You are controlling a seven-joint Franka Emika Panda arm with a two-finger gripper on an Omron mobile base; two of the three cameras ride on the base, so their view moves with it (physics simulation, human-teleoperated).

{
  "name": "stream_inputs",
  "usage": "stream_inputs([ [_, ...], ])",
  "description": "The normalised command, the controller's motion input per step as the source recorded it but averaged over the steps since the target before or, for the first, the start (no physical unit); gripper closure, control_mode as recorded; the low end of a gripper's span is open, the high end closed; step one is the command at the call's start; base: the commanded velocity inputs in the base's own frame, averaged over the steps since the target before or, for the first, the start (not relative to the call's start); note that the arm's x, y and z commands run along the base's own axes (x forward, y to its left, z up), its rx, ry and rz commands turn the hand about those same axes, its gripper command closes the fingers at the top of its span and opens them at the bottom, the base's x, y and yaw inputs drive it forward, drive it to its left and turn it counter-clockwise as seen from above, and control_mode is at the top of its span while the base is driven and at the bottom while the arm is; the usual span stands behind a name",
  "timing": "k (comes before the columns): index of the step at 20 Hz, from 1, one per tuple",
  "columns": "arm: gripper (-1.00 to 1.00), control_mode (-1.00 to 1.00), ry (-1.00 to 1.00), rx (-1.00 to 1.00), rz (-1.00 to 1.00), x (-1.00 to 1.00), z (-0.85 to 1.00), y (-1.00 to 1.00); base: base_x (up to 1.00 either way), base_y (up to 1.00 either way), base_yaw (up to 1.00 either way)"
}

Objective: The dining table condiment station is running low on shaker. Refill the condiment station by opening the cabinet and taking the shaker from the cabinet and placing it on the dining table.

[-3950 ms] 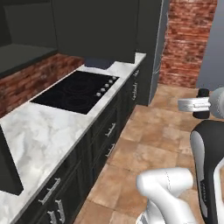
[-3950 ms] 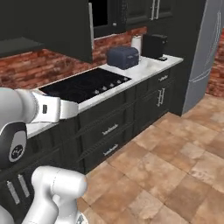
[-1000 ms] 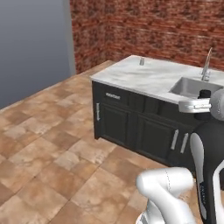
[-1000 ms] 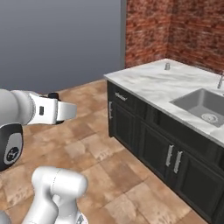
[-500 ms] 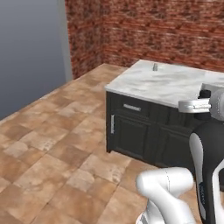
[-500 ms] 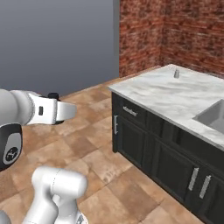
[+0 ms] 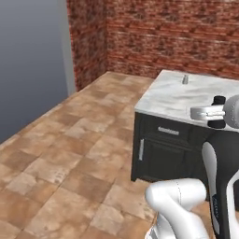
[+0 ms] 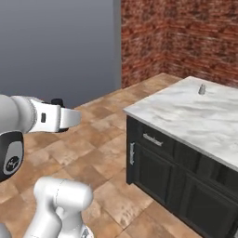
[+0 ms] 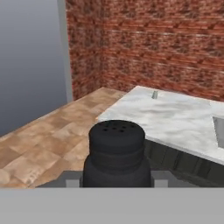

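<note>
Black and ridged, the shaker (image 9: 117, 151) stands upright right at the claw (image 9: 117, 183), its perforated top facing the hand camera. The claw is clenched on the shaker, whose middle sits between the fingers, so that the shaker hides most of what lies directly beyond it. Ahead of the claw and somewhat lower stretches the dining table (image 9: 175, 120), a dark-based island with a white-grey veined marble worktop (image 7: 182, 100); the claw and shaker are well apart from it, above brown stone floor tiles (image 7: 70, 154). On the far part of the worktop, beyond the claw, a small grey shaker (image 7: 185, 80) stands alone, also seen from the right base camera (image 8: 202, 89) and from the hand camera (image 9: 154, 94). At the right edge of the hand view, the rim of the inset sink (image 9: 218, 131) shows. Red brick walls (image 9: 162, 48) rise behind the island, and a plain grey wall (image 8: 60, 46) stands off to the claw's left.
</note>
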Motion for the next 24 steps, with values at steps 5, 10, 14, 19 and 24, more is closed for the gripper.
stream_inputs([
  [5, 1.0, 1.0, 0.0, 0.0, 0.0, 0.0, 0.0, 0.0, 1.0, 0.56, -0.21],
  [10, 1.0, 1.0, 0.0, 0.0, 0.0, 0.0, 0.0, 0.0, 1.0, 0.56, -0.22],
  [14, 1.0, 1.0, 0.0, 0.0, 0.0, 0.0, 0.0, 0.0, 1.0, 0.58, -0.23],
  [19, 1.0, 1.0, 0.0, 0.0, 0.0, 0.0, 0.0, 0.0, 1.0, 0.59, -0.25],
  [24, 1.0, 1.0, 0.0, 0.0, 0.0, 0.0, 0.0, 0.0, 0.97, 0.68, -0.3],
])
